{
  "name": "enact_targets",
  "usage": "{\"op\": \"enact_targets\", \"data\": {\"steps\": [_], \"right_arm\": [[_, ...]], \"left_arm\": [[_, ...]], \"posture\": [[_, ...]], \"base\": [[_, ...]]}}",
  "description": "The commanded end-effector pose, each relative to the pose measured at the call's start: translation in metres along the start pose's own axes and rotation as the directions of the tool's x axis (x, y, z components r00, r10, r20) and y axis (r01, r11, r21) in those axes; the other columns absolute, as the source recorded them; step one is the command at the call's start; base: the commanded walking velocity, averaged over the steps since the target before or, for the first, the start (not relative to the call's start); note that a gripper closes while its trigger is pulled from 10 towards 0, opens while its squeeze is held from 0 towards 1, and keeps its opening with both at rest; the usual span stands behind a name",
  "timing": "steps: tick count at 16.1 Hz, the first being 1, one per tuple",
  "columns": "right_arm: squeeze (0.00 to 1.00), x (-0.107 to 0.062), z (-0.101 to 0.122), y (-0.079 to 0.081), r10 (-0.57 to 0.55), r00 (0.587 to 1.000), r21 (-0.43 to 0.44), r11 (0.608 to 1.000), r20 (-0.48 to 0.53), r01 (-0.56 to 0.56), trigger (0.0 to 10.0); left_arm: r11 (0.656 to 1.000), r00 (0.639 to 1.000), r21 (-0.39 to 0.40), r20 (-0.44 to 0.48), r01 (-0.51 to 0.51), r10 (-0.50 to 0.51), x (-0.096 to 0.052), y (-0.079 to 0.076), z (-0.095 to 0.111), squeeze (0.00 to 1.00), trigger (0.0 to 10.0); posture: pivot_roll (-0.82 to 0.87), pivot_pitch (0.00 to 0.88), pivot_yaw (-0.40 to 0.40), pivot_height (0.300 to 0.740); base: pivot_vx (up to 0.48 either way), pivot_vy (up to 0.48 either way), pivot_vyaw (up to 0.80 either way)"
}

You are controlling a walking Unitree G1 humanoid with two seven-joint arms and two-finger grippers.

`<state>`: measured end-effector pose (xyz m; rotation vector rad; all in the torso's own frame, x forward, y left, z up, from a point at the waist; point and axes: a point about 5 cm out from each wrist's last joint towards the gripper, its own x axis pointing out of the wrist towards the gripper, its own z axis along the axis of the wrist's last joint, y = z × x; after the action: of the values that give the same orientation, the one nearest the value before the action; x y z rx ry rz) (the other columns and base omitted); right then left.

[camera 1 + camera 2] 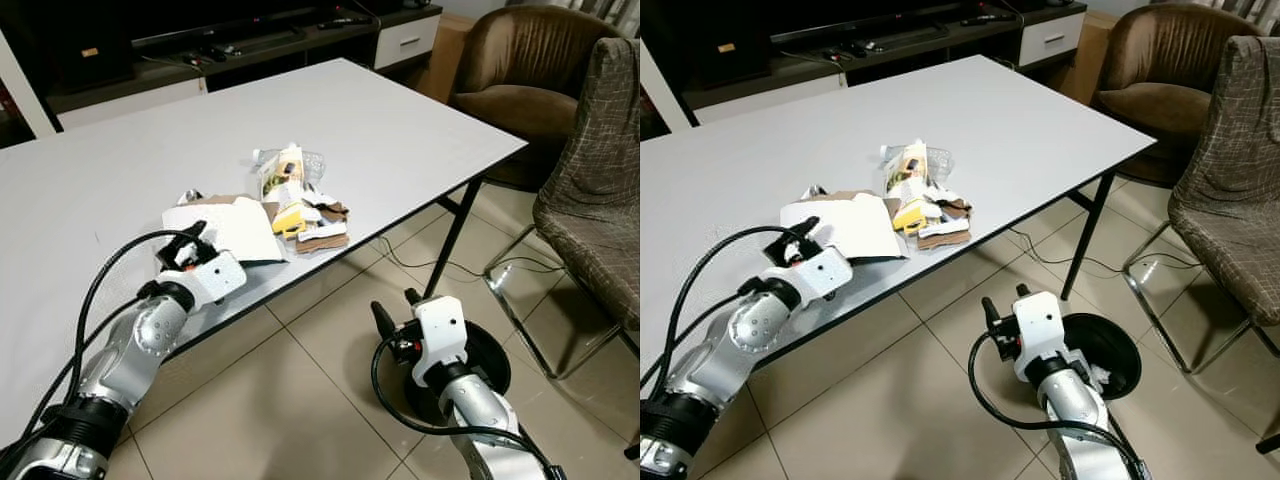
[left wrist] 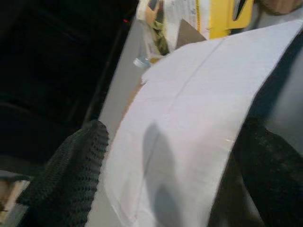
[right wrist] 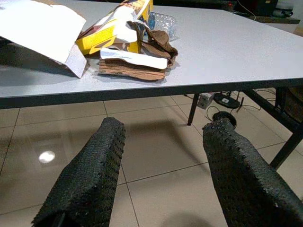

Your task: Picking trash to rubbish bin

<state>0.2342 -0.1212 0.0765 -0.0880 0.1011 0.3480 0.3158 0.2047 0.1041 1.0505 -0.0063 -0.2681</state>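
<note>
No words or numbers can be read anywhere. The yellow box (image 3: 102,37) in the trash pile near the upper left of the right wrist view has dark marks on its torn flap, but they are too small and blurry to read. The yellow and white wrapper (image 2: 189,19) at the top of the left wrist view has blurry print too.
</note>
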Motion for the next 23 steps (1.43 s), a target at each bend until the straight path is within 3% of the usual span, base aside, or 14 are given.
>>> {"op": "enact_targets", "data": {"steps": [1, 2, 8, 23], "right_arm": [[0.0, 0.001, 0.001, -0.001, 0.001, 1.0, -0.007, 1.0, 0.001, -0.001, 10.0], [0.0, 0.002, 0.001, 0.0, -0.002, 1.0, -0.002, 1.0, 0.0, 0.002, 10.0], [0.0, 0.006, -0.001, 0.001, -0.024, 1.0, 0.036, 0.999, 0.001, 0.024, 10.0], [0.0, 0.011, -0.003, -0.001, -0.025, 1.0, 0.008, 1.0, -0.002, 0.025, 10.0]], "left_arm": [[0.999, 0.999, 0.013, 0.022, -0.035, 0.034, 0.002, 0.006, 0.003, 0.0, 0.0], [0.999, 0.998, -0.013, 0.034, -0.045, 0.045, 0.001, 0.003, 0.002, 0.0, 0.0], [0.997, 0.995, 0.013, 0.055, -0.082, 0.082, 0.0, 0.009, 0.0, 0.0, 0.0], [0.995, 0.991, 0.022, 0.094, -0.1, 0.097, -0.002, 0.018, -0.001, 0.0, 0.0]], "posture": [[0.0, 0.0, -0.007, 0.74], [0.0, 0.0, -0.004, 0.74], [0.01, 0.0, 0.005, 0.74], [0.03, 0.0, 0.008, 0.74]], "base": [[0.0, 0.0, 0.0], [0.0, 0.0, 0.0], [0.0, 0.0, 0.0], [0.0, 0.0, 0.0]]}}
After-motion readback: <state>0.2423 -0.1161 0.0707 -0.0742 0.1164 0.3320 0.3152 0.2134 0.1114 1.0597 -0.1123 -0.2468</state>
